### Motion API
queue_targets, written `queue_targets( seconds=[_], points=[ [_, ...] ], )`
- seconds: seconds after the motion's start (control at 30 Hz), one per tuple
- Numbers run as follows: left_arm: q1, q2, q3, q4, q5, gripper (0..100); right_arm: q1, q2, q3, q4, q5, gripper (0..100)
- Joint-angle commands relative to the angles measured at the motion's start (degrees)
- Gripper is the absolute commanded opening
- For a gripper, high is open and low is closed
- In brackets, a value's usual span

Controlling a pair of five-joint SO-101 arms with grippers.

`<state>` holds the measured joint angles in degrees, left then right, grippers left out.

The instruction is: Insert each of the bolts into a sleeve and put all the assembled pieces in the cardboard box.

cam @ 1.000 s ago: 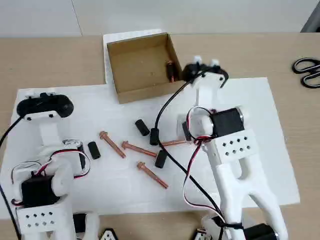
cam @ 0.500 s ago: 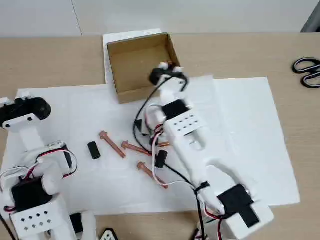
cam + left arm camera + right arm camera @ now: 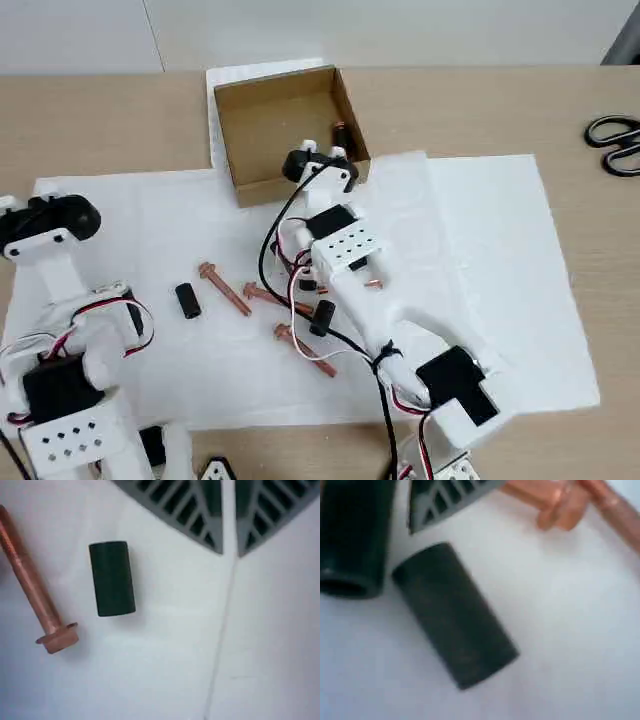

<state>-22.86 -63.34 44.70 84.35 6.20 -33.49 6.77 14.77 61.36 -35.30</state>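
Observation:
The cardboard box (image 3: 280, 186) stands at the back with one assembled bolt-and-sleeve piece (image 3: 340, 136) by its right wall. Four copper bolts (image 3: 222, 288) (image 3: 272, 296) (image 3: 305, 351) lie on the white paper. One black sleeve (image 3: 187, 300) lies left of them, another (image 3: 322, 317) by the right arm (image 3: 345, 250). My left gripper (image 3: 229, 525) hovers shut and empty beside a sleeve (image 3: 112, 578) and a bolt (image 3: 35, 595). My right gripper (image 3: 440, 500) hangs low over a sleeve (image 3: 452, 615), with a second sleeve (image 3: 352, 535) and bolt heads (image 3: 560, 505) close by.
The white paper sheet (image 3: 500, 260) covers the middle of the wooden table. Scissors (image 3: 615, 143) lie at the far right edge. The left arm (image 3: 60, 260) stands at the paper's left edge. The right half of the paper is bare.
The right arm has swung left from the box's right wall and lowered over the sleeves and bolts in the middle. The left arm's head has shifted left.

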Motion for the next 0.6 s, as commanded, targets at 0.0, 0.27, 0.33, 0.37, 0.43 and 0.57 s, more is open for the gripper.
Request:
queue_targets(
  seconds=[0.0,0.27,0.33,0.37,0.43,0.57],
  points=[
    [-0.3,0.1,-2.4,0.0,0.1,1,1.1,0.2,-0.6,-1.2,0.1,19.8],
    [-0.3,0.1,-2.4,0.0,0.1,1,0.9,2.8,-0.6,-2.6,3.1,19.7],
    [-0.2,0.1,-2.4,0.0,0.1,1,1.1,3.2,-0.6,-2.6,3.0,19.7],
    [-0.1,0.1,-2.4,0.0,0.1,1,1.1,3.3,-0.6,-2.6,3.0,19.7],
    [-0.1,0.1,-2.4,0.0,0.1,1,1.0,3.8,-0.6,-2.8,3.0,19.7],
    [-0.1,0.1,-2.4,0.0,0.1,1,0.9,5.4,-0.6,-4.4,3.0,19.7]
  ],
)
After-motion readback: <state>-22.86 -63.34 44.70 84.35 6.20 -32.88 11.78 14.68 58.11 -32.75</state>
